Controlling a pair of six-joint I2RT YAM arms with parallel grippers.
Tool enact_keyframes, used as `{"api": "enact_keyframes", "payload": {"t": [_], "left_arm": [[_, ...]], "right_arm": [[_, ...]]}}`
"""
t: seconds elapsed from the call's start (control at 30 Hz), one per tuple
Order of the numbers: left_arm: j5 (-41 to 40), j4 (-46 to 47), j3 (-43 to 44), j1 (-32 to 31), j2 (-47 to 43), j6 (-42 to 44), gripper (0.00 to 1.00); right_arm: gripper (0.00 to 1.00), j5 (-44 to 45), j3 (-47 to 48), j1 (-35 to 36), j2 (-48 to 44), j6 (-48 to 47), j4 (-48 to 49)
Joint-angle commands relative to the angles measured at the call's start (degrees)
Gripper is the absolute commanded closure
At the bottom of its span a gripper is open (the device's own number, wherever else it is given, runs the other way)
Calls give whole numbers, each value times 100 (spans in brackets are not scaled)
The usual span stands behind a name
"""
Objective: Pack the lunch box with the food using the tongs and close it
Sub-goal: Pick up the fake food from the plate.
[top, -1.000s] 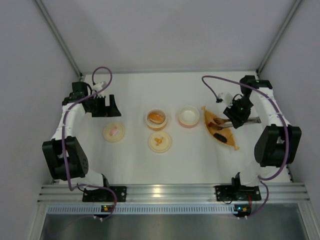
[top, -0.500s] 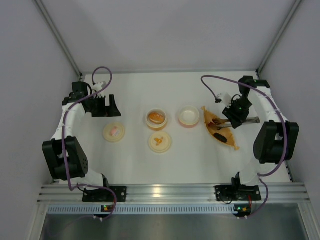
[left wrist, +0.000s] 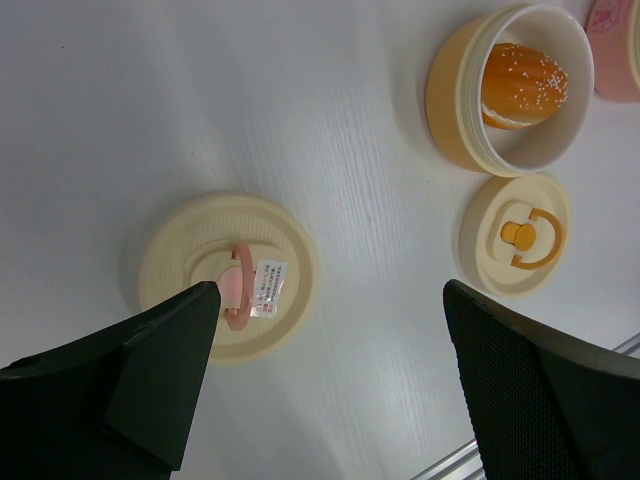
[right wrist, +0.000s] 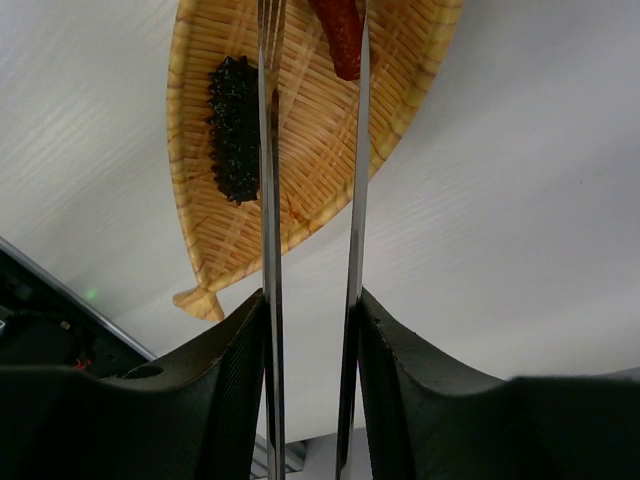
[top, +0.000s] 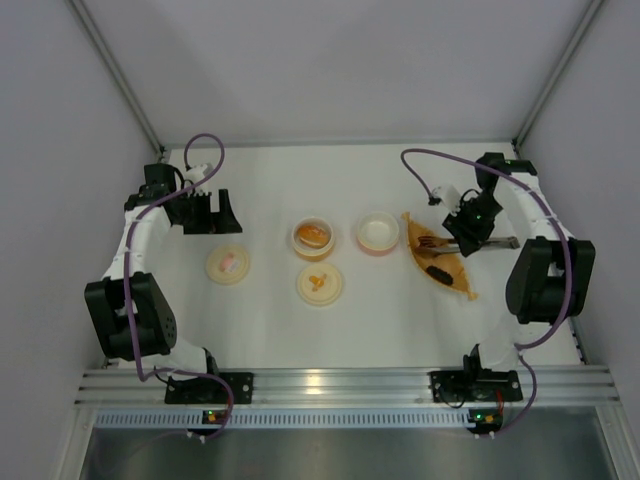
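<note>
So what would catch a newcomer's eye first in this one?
The right gripper clamps metal tongs over an orange woven tray on the right, which holds a dark piece and a red bit. In the middle, an orange bowl holds a sesame bun, while the open left gripper hangs near a cream lid.

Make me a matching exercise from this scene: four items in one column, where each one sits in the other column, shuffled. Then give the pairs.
Column one
1. sesame-topped orange bun
2. dark brown bumpy sausage-like piece
3. slim grey metal tongs
4. cream round lid with the pink handle

Column two
A. clamped between the right gripper's fingers
B. flat on the white table
C. inside the orange round bowl
D. on the woven boat-shaped tray

Pairs: 1-C, 2-D, 3-A, 4-B.
</note>
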Motion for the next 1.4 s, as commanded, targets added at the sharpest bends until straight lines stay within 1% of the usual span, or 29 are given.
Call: {"api": "enact_keyframes", "payload": {"t": [0.0,0.07,0.1,0.17,0.3,0.5,0.63,0.9,1.13,1.37], "left_arm": [[21,165,215,24,28,1,2],[21,156,223,24,28,10,2],[21,148,223,24,19,1,2],[12,139,223,24,19,10,2],[21,147,223,24,19,10,2],[30,130,241,24,10,-8,2],[30,130,232,24,1,10,2],[65,147,250,24,2,-25,2],[65,147,276,24,37,-34,2],[65,139,268,24,37,-25,2]], "right_arm": [[63,-219,63,18,77,-18,285],[67,-201,37,18,77,-9,294],[71,-184,28,18,86,-18,294],[75,-140,10,18,60,-36,268],[81,-114,10,9,-45,-53,198],[87,-297,414,-70,-142,34,-66],[89,-421,660,-132,-186,52,-312],[91,-517,722,-149,-283,52,-444],[93,-860,1478,-141,-178,254,-831],[95,-878,1487,-141,-187,228,-919]]}}
